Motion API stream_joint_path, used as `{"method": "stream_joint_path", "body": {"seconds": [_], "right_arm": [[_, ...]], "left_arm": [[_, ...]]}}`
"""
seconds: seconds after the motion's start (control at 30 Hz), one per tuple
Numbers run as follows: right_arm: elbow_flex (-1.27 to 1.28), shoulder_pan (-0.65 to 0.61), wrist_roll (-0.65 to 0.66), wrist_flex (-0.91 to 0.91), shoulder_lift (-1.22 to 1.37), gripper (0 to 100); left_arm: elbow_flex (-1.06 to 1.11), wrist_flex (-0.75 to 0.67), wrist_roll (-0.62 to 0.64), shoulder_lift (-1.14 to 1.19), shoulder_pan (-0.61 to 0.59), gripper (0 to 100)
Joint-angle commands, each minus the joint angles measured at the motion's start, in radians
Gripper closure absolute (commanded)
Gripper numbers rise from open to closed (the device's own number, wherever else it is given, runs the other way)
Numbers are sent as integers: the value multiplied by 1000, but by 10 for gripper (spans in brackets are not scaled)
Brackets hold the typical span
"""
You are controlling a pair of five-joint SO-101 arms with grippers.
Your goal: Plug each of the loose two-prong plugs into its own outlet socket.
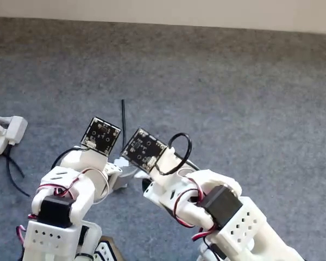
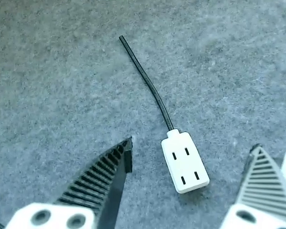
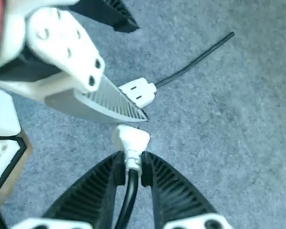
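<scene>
A white outlet socket with two pairs of slots lies flat on the grey carpet, a short black cord running from its far end. My left gripper hangs open just above it, one finger on either side. The same socket lies just beyond the loose white two-prong plug. My right gripper is shut on that plug's neck where the black cable leaves it. The plug's nose points at the left arm's grey finger, close beside it. The cord's free end sticks out past the two wrists.
Another white plug body with black cables lies at the far left of the carpet. A white, black-edged base block sits close to the left arm. Grey carpet spreads open to the back and right.
</scene>
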Motion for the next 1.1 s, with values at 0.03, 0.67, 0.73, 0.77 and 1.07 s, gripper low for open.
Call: {"method": "stream_joint_path", "body": {"seconds": [0.03, 0.67, 0.73, 0.77, 1.07], "right_arm": [[-13, 62, -5, 4, 22, 993], [-549, -39, 799, 206, 671, 993], [-550, -39, 862, 205, 699, 993], [-553, -35, 893, 205, 711, 993], [-654, -33, 951, 140, 865, 993]], "left_arm": [[-59, -3, 5, 21, -48, 628], [-1227, 548, -331, 1196, -789, 628], [-1346, 551, -385, 1330, -885, 628], [-1395, 552, -411, 1392, -915, 628], [-1578, 546, -551, 1635, -1058, 628]]}}
